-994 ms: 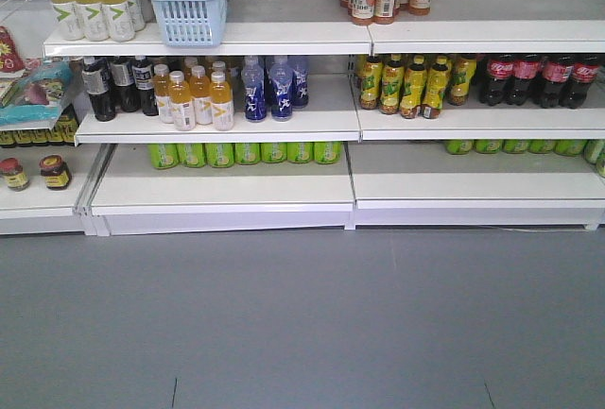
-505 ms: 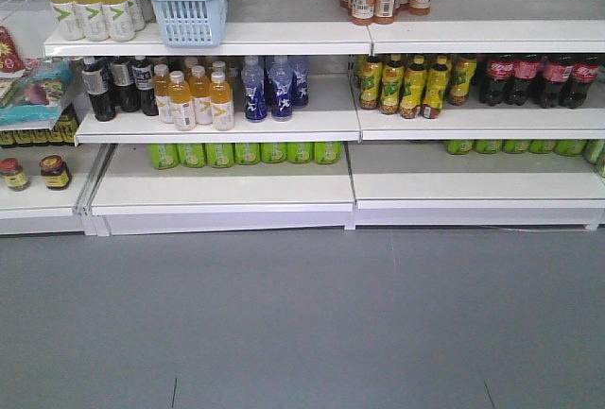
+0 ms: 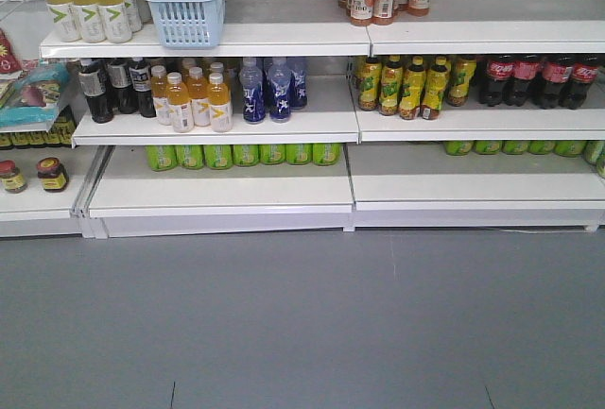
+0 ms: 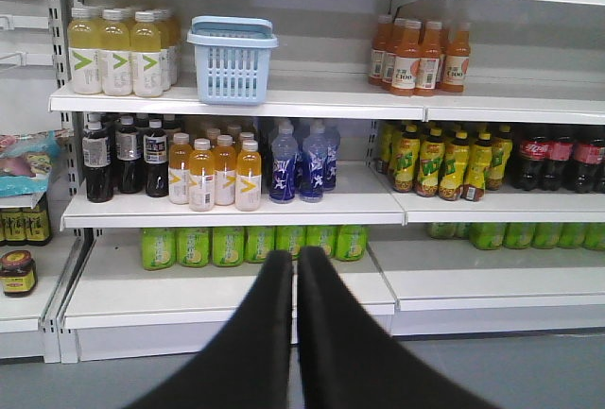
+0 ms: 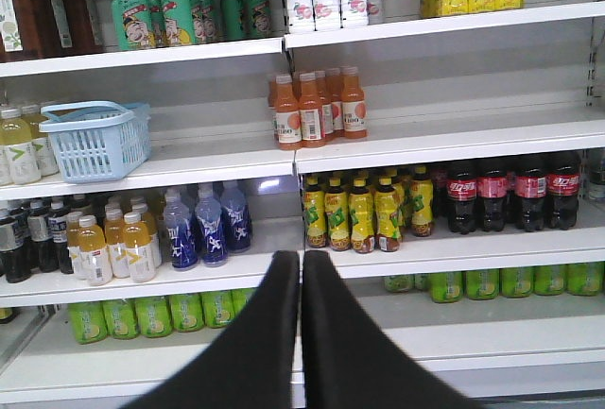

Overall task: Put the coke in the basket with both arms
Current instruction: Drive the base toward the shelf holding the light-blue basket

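On my left wrist camera, the left gripper (image 4: 294, 263) has its 2 black fingers pressed together tip to tip with nothing between them. They point at the white metal shelving (image 4: 236, 209) and are well apart from it. On the right wrist camera, the right gripper (image 5: 301, 265) looks the same: 2 black fingers closed against each other, holding nothing, aimed at the seam between the 2 shelf bays.

The coke (image 5: 510, 189), small plastic bottles of near-black cola with red labels and white lettering, stands with 4 bottles in its front row on the middle shelf of the right bay, up and to the right of the right gripper. Just beside it on the left stand dark bottles with yellow-and-green labels (image 5: 364, 211).

The light blue slatted plastic basket (image 5: 95, 140) sits upright 1 shelf higher in the left bay, well apart from the coke. It looks empty. Pale yellow drink bottles with white labels (image 4: 118, 50) stand just beside it. On the shelf under it are dark bottles with grey-white labels (image 4: 128, 149), orange juice bottles (image 4: 222, 173) and blue bottles (image 4: 301, 159). The front camera shows bare grey floor (image 3: 302, 324) before the shelving.
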Robot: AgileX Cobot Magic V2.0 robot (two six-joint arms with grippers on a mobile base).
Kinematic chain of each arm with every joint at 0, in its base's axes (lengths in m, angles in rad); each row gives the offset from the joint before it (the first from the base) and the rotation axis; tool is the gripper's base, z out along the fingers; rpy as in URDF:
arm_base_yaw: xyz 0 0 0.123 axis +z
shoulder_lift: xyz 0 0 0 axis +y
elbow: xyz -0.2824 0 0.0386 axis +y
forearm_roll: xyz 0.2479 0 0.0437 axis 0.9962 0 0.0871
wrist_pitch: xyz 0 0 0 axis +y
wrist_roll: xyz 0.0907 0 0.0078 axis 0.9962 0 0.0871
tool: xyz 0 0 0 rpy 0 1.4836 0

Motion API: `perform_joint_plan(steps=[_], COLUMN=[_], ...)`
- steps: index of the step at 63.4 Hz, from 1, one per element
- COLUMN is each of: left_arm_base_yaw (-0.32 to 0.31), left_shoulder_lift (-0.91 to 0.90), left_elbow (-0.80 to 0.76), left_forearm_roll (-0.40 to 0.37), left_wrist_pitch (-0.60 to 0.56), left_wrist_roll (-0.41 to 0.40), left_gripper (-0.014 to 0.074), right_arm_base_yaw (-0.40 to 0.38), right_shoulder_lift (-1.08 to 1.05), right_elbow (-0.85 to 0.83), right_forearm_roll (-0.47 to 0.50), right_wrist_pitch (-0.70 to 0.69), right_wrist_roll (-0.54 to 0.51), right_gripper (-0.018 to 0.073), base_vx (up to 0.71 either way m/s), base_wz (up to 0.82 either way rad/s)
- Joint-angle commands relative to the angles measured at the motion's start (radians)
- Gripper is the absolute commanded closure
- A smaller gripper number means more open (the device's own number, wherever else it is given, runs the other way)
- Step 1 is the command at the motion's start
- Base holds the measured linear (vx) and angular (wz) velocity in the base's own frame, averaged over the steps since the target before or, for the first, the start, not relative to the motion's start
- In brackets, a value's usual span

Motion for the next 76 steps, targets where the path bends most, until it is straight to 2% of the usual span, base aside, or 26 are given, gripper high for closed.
perform_joint_plan(steps=[1, 49, 76], left_arm_base_yaw=[0.0, 0.0, 0.0], left_shoulder_lift=[-0.016, -0.016, -0.016], left_elbow=[0.007, 0.007, 0.007], left_forearm_roll=[-0.007, -0.007, -0.007], left_wrist_pitch=[-0.078, -0.078, -0.078], left_wrist_roll=[-0.003, -0.003, -0.003], left_gripper=[0.0602, 0.0602, 0.0602], right_arm_base_yaw=[-0.004, -0.004, -0.004], right_shoulder_lift=[-0.012, -0.012, -0.012], right_elbow=[0.019, 0.019, 0.019], right_forearm_roll=[-0.006, -0.006, -0.006], right_wrist_pitch=[-0.081, -0.081, -0.081], right_wrist_roll=[0.0, 0.0, 0.0], right_gripper=[0.0564, 0.0564, 0.0564], base_vx=[0.05, 0.13, 0.12], base_wz=[0.01, -0.03, 0.12])
